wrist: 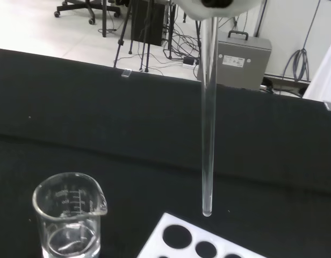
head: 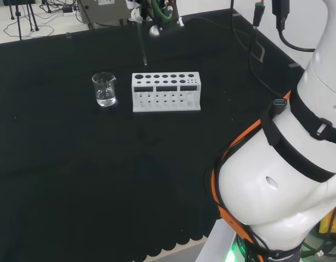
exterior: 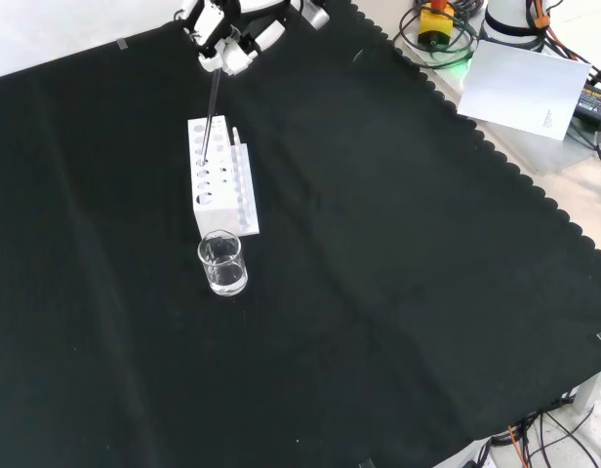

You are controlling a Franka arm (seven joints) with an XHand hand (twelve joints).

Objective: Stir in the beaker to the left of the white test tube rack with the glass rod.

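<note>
A clear glass beaker [head: 105,90] with a little water stands just left of the white test tube rack [head: 166,91] in the head view. In the front view the beaker [exterior: 223,263] is nearer the camera than the rack [exterior: 218,180]. The hand [exterior: 222,34] hangs high above the rack's far end, its fingers curled round the top of the glass rod [exterior: 212,107]. The rod [wrist: 208,118] hangs upright with its tip a little above the rack's holes [wrist: 192,244], beside the beaker [wrist: 69,217] and outside it. The rod [head: 142,46] also shows faintly under the hand [head: 151,11].
Black cables [head: 255,49] trail over the cloth at the right of the head view. A white sheet [exterior: 520,88] and gear lie past the cloth's scalloped edge. A grey case [wrist: 243,54] and tripods stand on the floor beyond the bench.
</note>
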